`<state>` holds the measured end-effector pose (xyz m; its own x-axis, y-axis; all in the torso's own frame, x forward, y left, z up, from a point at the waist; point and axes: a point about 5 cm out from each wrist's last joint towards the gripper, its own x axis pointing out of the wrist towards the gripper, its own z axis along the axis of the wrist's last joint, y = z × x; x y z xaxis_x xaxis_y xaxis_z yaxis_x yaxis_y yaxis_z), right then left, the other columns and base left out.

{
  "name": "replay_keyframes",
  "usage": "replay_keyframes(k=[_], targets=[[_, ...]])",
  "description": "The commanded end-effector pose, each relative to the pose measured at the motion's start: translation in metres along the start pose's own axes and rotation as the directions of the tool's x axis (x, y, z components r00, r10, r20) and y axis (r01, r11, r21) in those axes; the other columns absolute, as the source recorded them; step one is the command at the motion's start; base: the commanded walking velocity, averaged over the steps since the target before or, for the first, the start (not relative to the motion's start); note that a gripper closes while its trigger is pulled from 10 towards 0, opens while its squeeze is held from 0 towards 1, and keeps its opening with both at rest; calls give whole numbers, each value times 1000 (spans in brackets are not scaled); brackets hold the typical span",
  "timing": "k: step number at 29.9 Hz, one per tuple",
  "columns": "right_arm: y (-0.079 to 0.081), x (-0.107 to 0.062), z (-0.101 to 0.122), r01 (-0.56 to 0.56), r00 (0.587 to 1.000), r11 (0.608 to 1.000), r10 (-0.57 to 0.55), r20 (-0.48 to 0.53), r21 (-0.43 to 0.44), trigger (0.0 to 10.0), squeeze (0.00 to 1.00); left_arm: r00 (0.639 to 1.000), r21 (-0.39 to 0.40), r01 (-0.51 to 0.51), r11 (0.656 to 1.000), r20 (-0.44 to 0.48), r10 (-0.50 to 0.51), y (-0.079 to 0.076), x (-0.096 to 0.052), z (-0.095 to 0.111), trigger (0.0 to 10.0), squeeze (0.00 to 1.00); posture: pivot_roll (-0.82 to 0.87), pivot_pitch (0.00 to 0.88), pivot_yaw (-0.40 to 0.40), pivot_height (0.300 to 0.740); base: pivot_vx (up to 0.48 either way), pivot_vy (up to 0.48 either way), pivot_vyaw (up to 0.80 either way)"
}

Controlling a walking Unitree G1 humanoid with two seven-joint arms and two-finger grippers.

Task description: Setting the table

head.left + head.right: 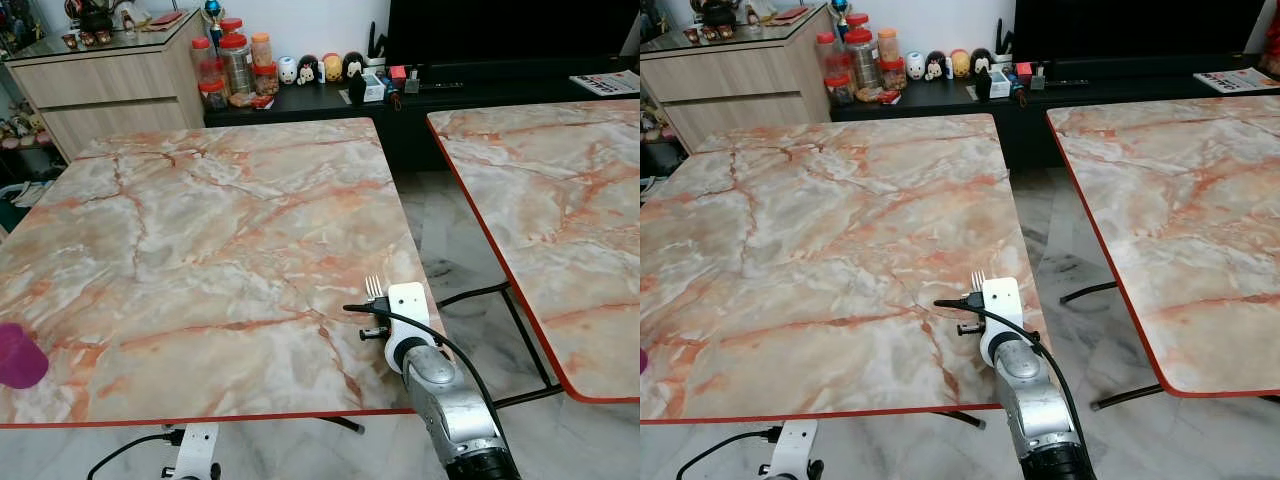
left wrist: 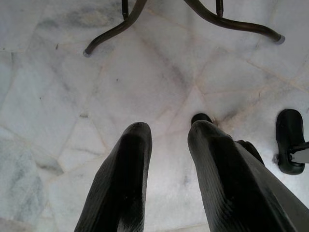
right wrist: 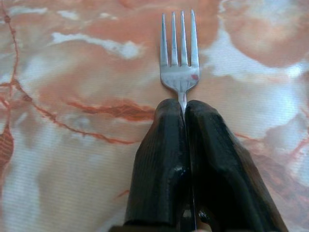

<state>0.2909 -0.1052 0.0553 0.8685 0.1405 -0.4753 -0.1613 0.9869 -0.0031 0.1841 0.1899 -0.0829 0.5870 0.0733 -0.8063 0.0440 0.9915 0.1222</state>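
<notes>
My right gripper [image 3: 185,108] is shut on a silver fork [image 3: 179,53], whose tines stick out past the fingertips. In the head views the fork [image 1: 374,288] is held just above the near right part of the marble table [image 1: 220,230], with the right arm reaching up from below. A purple cup [image 1: 18,355] stands at the table's near left edge. My left gripper [image 2: 166,137] hangs open below the table, pointing at the white marble floor.
A second marble table [image 1: 560,200] stands to the right, with a floor gap between the two. Jars [image 1: 235,62] and small figurines [image 1: 320,68] line a dark low cabinet at the back. A wooden sideboard [image 1: 100,85] is at the back left. Table legs [image 2: 227,21] cross the floor.
</notes>
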Motion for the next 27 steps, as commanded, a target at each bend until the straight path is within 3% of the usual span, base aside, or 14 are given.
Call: replay_keyframes(k=[1,4,5,6,7,8,9,10,12,14,22,27], targets=[[11,2,2,-51,999,999,51,0,-2,0,0,1000,16,3,1000,-20,-3,1,-1,-4,10000,0,-175,0,71,740,0,0,0],[13,4,10,-54,997,998,54,52,-11,0,0,1000,26,3,1000,-18,-2,1,0,-3,10000,0,-178,0,72,740,0,0,0],[14,5,18,-56,994,998,57,92,-18,8588,0,1000,28,2,1000,-17,-2,1,0,-3,10000,0,-183,0,75,740,0,0,0],[14,5,24,-57,991,998,60,119,-23,8588,0,1000,30,2,1000,-16,-1,1,0,-3,10000,0,-183,0,75,740,0,0,0],[14,5,35,-49,983,999,52,174,-22,10000,0,1000,29,-1,1000,-15,2,1,0,-2,10000,0,-185,0,76,740,0,0,0],[13,5,42,-42,976,999,45,211,-19,10000,0,1000,28,-4,1000,-13,4,2,0,-2,10000,0,-185,0,76,740,0,0,0],[13,3,63,-42,947,998,51,316,-37,10000,0,1000,28,-5,1000,-10,5,2,0,0,10000,0,-185,0,76,740,0,0,0],[13,3,63,-42,947,998,51,316,-37,10000,0,1000,28,-5,1000,-10,5,2,0,0,10000,0,-185,0,76,740,0,0,0],[14,-1,88,-46,900,997,69,430,-65,10000,0,1000,22,-4,1000,-1,4,2,1,4,10000,0,-187,0,79,740,0,0,0],[12,-3,99,-39,876,997,63,478,-59,10000,0,1000,13,-7,1000,7,7,2,1,7,10000,0,-188,0,77,740,0,0,0],[8,0,117,9,817,994,58,574,-113,10000,0,1000,8,-5,1000,5,5,-3,2,7,10000,0,-184,0,77,740,0,0,0],[3,-1,126,24,782,990,67,619,-137,10000,0,1000,0,-9,1000,-5,9,-4,1,3,10000,0,-184,0,75,740,0,-330,0]])
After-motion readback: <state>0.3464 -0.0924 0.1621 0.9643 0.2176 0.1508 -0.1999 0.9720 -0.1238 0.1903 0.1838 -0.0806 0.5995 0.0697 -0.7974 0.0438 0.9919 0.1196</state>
